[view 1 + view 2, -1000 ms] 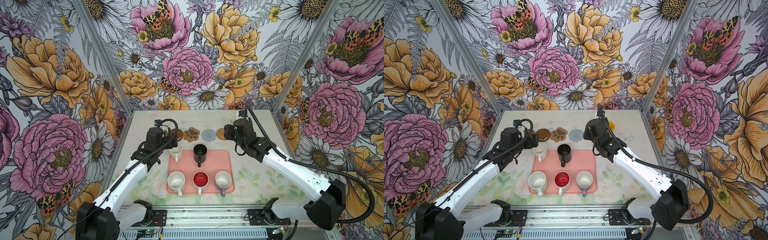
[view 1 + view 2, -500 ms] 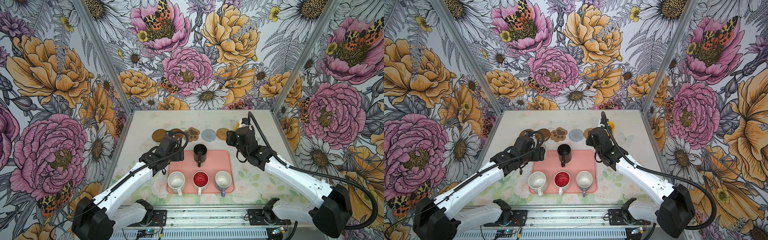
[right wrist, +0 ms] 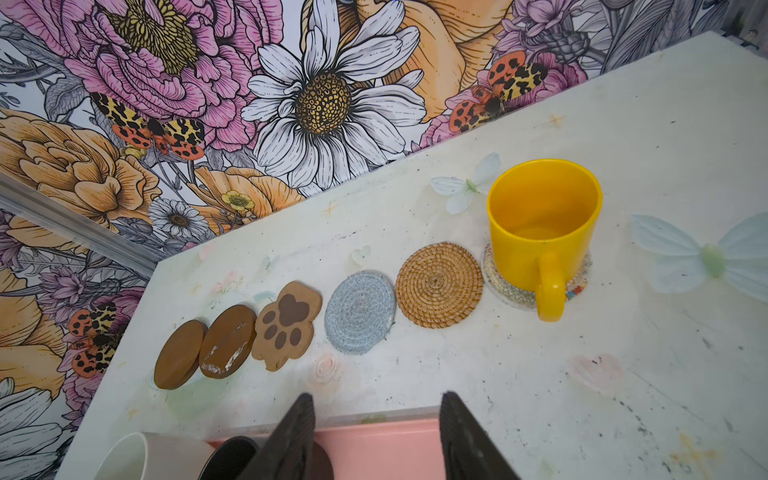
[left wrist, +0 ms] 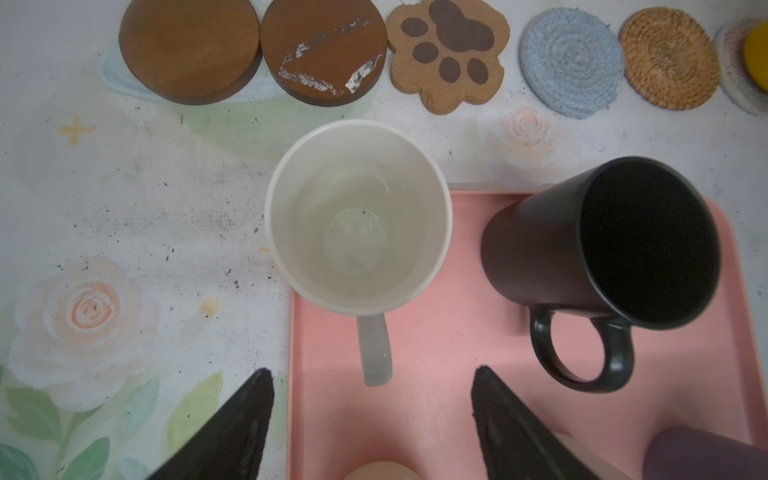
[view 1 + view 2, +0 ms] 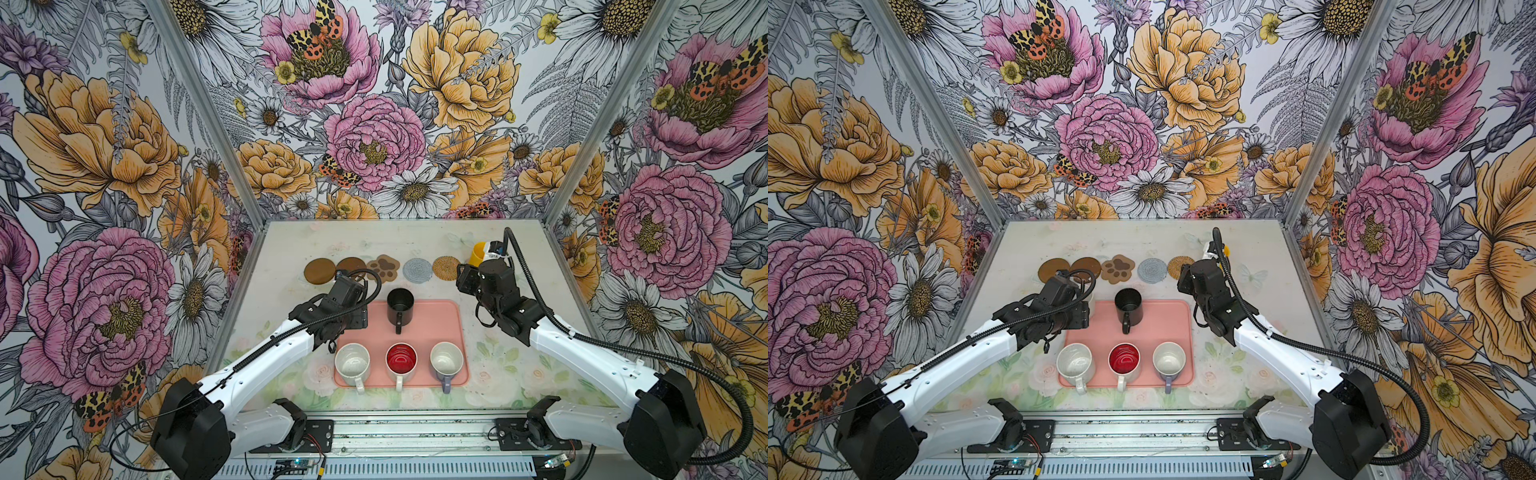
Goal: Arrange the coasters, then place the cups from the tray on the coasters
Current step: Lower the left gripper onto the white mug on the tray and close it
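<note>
The black cup point(image 5: 400, 308) stands upright on the pink tray point(image 5: 436, 328).

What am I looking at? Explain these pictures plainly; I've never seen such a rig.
Two robot arms with pincer grippers work at a table. Two pictures look down from overhead; the other two come from a camera on each wrist. Six coasters lie in a row; a yellow cup stands on the end one. Four cups sit on the pink tray, a fifth, white cup at its corner. The left gripper stands open facing that cup's handle; the right gripper is open too. Nothing is held.
</note>
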{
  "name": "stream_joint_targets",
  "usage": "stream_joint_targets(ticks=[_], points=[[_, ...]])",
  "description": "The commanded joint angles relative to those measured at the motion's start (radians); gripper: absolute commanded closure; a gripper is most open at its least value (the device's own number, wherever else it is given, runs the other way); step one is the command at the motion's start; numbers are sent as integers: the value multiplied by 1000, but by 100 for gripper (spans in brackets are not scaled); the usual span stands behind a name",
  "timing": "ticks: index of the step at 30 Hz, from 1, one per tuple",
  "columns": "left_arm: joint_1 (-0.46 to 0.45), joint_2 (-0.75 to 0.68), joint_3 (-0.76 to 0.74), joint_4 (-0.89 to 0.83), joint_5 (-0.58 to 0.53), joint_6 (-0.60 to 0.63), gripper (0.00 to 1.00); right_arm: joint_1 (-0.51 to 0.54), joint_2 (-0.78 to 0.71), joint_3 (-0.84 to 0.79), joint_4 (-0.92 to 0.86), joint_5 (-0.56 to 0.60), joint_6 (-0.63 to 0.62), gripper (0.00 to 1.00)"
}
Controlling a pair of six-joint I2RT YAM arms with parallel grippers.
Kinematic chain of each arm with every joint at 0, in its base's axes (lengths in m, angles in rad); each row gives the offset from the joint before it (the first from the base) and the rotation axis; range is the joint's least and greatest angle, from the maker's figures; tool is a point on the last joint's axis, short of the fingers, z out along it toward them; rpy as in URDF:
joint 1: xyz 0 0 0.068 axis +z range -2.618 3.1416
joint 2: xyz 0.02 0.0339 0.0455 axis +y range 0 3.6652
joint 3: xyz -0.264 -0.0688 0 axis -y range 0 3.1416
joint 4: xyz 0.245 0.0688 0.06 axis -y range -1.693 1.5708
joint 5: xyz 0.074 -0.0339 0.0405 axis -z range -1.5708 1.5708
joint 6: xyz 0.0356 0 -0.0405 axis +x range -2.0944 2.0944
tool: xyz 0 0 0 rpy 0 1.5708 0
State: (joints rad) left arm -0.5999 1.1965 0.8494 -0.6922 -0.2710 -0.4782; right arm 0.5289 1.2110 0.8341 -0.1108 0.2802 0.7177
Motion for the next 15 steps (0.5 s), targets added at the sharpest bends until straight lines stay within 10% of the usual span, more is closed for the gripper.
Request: stream_joint_targets(ticks=[1, 15], points=[[6, 19, 24, 10, -14, -22, 26, -15, 11, -23, 100, -72, 28, 50], [76, 79, -6, 100, 92, -11, 38, -29, 85, -7, 163, -176, 43, 54]])
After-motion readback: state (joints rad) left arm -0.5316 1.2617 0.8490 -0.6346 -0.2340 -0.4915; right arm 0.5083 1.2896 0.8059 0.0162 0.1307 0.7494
